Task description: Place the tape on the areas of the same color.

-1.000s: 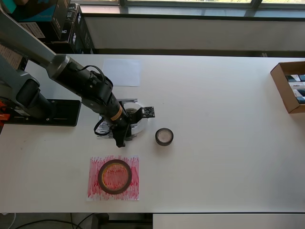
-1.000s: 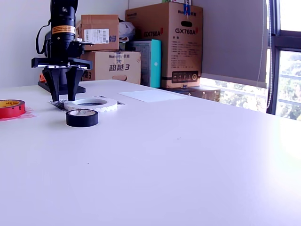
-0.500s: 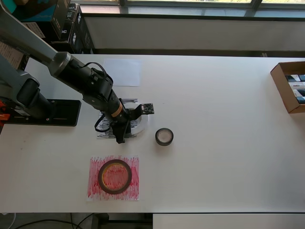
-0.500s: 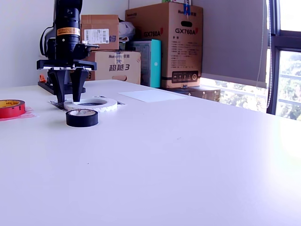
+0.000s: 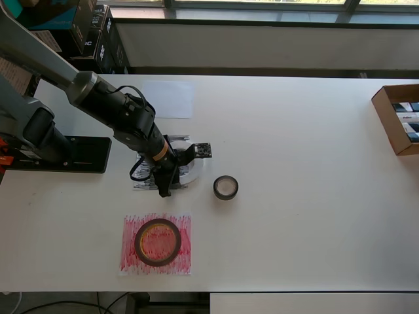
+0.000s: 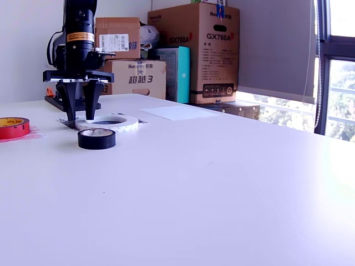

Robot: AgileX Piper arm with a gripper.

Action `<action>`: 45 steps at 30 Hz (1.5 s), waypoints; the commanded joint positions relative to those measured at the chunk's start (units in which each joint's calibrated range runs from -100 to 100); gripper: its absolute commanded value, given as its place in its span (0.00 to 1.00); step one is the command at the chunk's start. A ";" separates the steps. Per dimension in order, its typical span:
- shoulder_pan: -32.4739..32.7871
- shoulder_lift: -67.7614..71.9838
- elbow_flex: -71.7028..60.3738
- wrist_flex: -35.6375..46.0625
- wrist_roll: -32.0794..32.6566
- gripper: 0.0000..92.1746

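My gripper (image 5: 170, 180) is open and lowered over the white tape ring (image 5: 194, 172), its fingers (image 6: 70, 107) standing on either side of the ring's rim (image 6: 108, 122) at the exterior view's left. The ring lies on the black-streaked paper (image 5: 139, 185), which the arm mostly hides. The small black roll (image 5: 226, 188) sits on bare table to the overhead view's right of the ring; it also shows in the exterior view (image 6: 96, 138). The dark-red ring (image 5: 158, 242) lies on the red-streaked paper (image 5: 184, 252). The plain white paper (image 5: 168, 99) lies bare at the back.
An open cardboard box (image 5: 387, 121) sits at the table's right edge in the overhead view. The arm's black base plate (image 5: 78, 154) is at the left. Cardboard boxes (image 6: 194, 52) stand behind the table in the exterior view.
The gripper has shifted slightly toward the white ring over the last second. The tapes and papers have not moved.
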 commanded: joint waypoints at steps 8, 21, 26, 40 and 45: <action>-0.26 -0.18 0.81 -0.53 0.51 0.52; 0.13 -0.18 0.81 -0.53 1.25 0.62; -0.19 -0.18 0.71 -0.61 3.38 0.62; -0.42 -0.09 0.71 -3.24 7.55 0.62; -1.37 2.06 -0.01 -3.24 7.63 0.62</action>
